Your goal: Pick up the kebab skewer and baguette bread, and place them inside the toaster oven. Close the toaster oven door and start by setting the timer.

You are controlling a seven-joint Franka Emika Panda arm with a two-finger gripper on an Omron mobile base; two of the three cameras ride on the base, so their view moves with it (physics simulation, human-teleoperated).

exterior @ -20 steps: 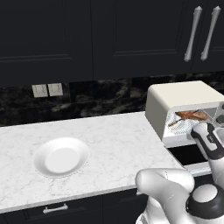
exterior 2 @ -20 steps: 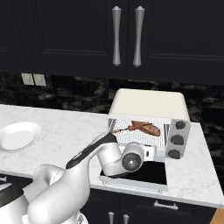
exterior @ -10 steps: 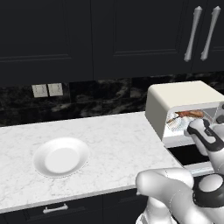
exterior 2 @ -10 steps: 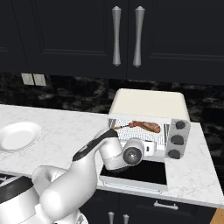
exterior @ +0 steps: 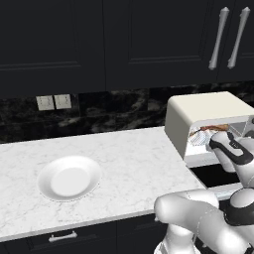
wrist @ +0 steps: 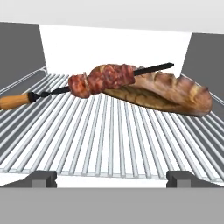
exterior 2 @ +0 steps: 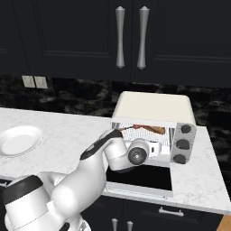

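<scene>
The gripper stood spread wide and held nothing, at the mouth of the toaster oven. Ahead of it, on the oven's wire rack, lay the kebab skewer, resting against the baguette bread just behind it, both well apart from the fingertips. No writing could be read. The right base view showed the oven's grey knobs and its door folded down; the left base view showed a white plate on the counter, well left of the oven.
</scene>
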